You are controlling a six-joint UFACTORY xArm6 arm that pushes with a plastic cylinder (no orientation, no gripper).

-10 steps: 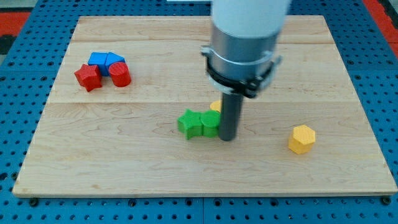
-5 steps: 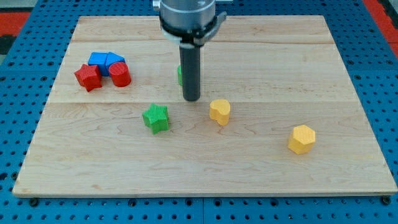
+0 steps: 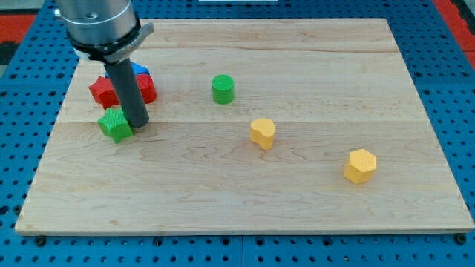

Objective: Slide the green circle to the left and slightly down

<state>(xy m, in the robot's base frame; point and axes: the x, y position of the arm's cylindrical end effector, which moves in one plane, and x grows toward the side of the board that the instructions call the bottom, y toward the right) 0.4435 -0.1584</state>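
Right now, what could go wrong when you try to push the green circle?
My tip is far from the green circle; it sits against the green star at the view's left, so moving off carelessly could drag that star along.

The red blocks and a blue block crowd just above my tip, so I might bump them too.

Pushed left and slightly down too far, the circle could run into that cluster.

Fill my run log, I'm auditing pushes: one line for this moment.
my tip: right beside green star | green circle: untouched, near the view's middle | red blocks: behind rod | task: not started
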